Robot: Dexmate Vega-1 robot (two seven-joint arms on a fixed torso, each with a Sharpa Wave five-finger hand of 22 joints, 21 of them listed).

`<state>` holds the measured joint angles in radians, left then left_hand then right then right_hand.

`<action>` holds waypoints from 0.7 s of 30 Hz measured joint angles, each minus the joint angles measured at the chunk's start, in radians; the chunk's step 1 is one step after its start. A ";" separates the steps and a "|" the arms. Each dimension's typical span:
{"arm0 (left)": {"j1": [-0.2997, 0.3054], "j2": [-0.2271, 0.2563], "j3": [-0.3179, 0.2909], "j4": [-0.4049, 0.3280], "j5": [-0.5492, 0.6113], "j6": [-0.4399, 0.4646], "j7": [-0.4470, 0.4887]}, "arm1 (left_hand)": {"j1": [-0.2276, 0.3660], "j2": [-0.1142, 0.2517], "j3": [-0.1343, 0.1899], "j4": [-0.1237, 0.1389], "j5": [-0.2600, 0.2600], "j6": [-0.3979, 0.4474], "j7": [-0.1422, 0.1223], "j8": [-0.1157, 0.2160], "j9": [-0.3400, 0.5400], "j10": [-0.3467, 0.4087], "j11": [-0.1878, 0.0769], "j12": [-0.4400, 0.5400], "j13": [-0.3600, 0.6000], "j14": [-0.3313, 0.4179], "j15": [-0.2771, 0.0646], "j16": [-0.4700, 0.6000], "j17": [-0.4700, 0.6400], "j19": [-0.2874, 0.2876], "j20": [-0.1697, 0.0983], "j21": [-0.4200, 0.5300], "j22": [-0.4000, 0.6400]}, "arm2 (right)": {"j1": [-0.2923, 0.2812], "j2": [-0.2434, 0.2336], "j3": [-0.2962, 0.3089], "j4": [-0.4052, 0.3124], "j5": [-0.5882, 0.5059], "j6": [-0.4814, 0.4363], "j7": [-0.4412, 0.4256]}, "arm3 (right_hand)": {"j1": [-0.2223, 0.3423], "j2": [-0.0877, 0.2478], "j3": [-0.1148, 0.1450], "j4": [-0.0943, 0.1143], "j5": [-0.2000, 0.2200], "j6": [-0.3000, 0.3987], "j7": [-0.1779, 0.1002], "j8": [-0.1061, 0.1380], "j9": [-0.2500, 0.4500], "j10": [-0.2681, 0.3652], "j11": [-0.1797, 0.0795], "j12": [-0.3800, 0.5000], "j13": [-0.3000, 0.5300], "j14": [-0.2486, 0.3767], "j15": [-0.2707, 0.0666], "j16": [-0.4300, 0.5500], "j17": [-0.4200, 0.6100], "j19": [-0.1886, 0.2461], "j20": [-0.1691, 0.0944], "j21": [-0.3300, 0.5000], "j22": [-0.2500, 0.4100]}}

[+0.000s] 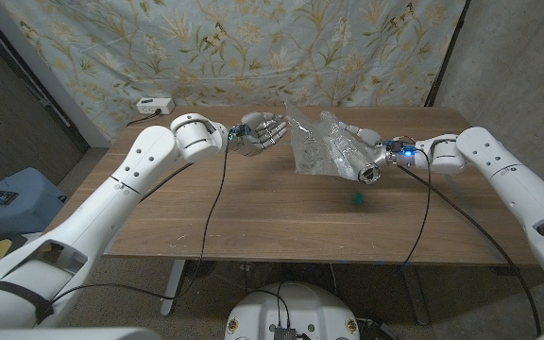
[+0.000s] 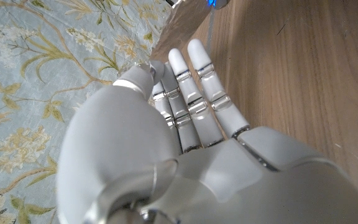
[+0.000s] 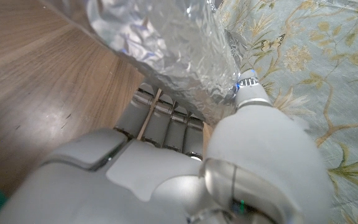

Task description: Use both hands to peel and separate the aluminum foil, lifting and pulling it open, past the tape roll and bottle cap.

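Observation:
A crumpled sheet of aluminum foil (image 1: pixel 319 144) is held in the air above the far middle of the wooden table (image 1: pixel 253 222). My right hand (image 1: pixel 368 140) grips its right side: in the right wrist view the fingers (image 3: pixel 166 121) reach under the foil (image 3: pixel 166 43) and the thumb presses on it. My left hand (image 1: pixel 261 132) pinches the foil's left edge. A shiny, rolled-up end shows at the foil's near right corner. The small green bottle cap (image 1: pixel 357 199) sits on the table in front of it.
A white power strip (image 1: pixel 154 105) lies at the table's far left corner. A floral curtain (image 1: pixel 253 47) hangs close behind the table. Bare wood spreads across the near half of the tabletop.

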<state>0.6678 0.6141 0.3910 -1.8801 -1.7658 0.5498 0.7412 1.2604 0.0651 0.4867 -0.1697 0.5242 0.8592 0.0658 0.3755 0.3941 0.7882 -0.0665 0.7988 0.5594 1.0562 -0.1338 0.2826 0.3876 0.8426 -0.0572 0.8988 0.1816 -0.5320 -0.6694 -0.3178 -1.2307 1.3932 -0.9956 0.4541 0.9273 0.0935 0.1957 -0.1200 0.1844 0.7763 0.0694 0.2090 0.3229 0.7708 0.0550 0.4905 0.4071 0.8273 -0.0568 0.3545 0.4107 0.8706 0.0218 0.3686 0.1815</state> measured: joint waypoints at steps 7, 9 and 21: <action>-0.009 -0.003 0.005 0.006 -0.001 0.010 0.003 | 0.000 0.000 0.000 0.000 0.000 0.000 0.000 0.000 0.000 0.000 0.000 0.000 0.000 0.000 0.000 0.000 0.000 0.000 0.000 0.004 -0.002 | 0.002 0.004 -0.001 0.010 -0.016 0.011 0.028 | 0.004 -0.004 0.000 0.000 0.000 -0.002 0.002 -0.001 0.000 0.000 0.000 0.000 0.000 -0.005 0.005 0.000 0.000 -0.003 0.003 -0.006 0.000; -0.010 -0.003 0.005 0.006 -0.002 0.012 0.003 | 0.000 0.000 0.000 0.000 0.000 0.000 0.000 0.000 0.000 0.000 0.000 0.000 0.001 0.000 0.000 -0.004 -0.002 0.000 0.000 0.004 -0.005 | 0.003 0.004 -0.001 0.011 -0.019 0.014 0.034 | 0.007 -0.007 0.000 0.000 0.000 -0.002 0.002 -0.001 0.000 0.000 0.000 0.000 0.000 -0.005 0.005 0.000 0.004 -0.003 0.003 -0.006 0.000; -0.015 0.008 0.003 -0.005 -0.012 0.038 -0.008 | -0.165 -0.029 -0.033 0.073 -0.003 -0.097 0.047 -0.075 -0.018 -0.086 0.021 -0.082 -0.013 -0.064 0.055 -0.043 -0.010 -0.049 0.041 0.002 -0.005 | 0.003 0.005 -0.002 0.020 -0.035 0.024 0.061 | 0.013 -0.004 0.003 -0.014 0.000 -0.002 0.001 0.002 0.000 -0.004 -0.004 0.000 0.000 -0.009 0.001 0.000 0.009 -0.003 0.003 -0.011 0.000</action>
<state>0.6525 0.6222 0.3944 -1.8850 -1.7776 0.5877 0.7329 1.0956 0.0360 0.4532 -0.0971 0.5213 0.7618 0.1126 0.3005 0.3757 0.7020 -0.0453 0.7168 0.5464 0.9926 -0.0783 0.2400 0.3775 0.7932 -0.0158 0.9012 0.1766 -0.5293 -0.6649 -0.3196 -1.2105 1.3581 -0.9719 0.5149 0.9403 0.0899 0.1988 -0.1340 0.1844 0.7746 0.0708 0.2111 0.3228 0.7672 0.0513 0.4905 0.4074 0.8183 -0.0553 0.3546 0.4200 0.8673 0.0251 0.3581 0.1815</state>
